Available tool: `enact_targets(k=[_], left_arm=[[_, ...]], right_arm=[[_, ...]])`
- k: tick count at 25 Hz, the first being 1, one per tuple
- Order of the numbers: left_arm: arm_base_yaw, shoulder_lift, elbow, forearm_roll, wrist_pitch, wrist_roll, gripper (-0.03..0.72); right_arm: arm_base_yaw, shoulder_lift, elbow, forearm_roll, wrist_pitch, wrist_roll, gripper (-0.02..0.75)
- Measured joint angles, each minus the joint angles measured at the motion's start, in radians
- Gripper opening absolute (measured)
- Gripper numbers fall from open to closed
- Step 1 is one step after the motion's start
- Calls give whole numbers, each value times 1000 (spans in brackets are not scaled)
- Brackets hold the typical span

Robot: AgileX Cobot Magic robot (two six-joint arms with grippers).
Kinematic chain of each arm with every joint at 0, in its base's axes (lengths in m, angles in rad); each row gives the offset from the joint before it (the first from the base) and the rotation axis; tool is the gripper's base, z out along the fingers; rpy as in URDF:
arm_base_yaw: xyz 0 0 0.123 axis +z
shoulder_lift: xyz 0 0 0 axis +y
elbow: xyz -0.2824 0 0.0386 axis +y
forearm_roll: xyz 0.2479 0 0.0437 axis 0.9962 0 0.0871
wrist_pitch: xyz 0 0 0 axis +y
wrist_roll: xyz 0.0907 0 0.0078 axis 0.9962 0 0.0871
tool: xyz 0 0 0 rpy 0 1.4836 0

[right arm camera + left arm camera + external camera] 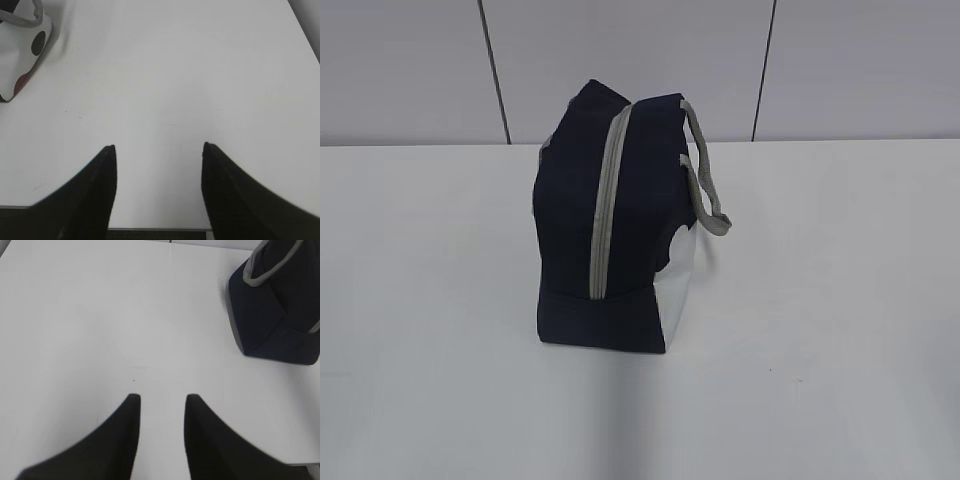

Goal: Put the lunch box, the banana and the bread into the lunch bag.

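Observation:
The lunch bag (pixel 610 215) stands upright in the middle of the white table, dark navy with a grey zipper (pixel 605 210) running shut down its near end and grey handles (pixel 705 185) hanging to its right. The left wrist view catches its navy end (pixel 275 310) at the upper right; the right wrist view shows its white spotted side (pixel 20 55) at the upper left. My left gripper (pixel 162 397) is open over bare table, well short of the bag. My right gripper (pixel 157 147) is open wider, nothing between its fingers. The lunch box, banana and bread are out of view.
The white table (pixel 820 330) stretches around the bag on all sides. A grey panelled wall (pixel 420 70) stands behind it. The table's near edge (pixel 150 230) shows just below my right gripper.

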Motion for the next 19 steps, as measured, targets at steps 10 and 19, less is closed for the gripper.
enact_targets(k=[10, 19], left_arm=[[0, 0, 0, 0, 0, 0, 235], [0, 0, 0, 0, 0, -3, 235]], right_arm=[[0, 0, 0, 0, 0, 0, 404], [0, 0, 0, 0, 0, 0, 404]])
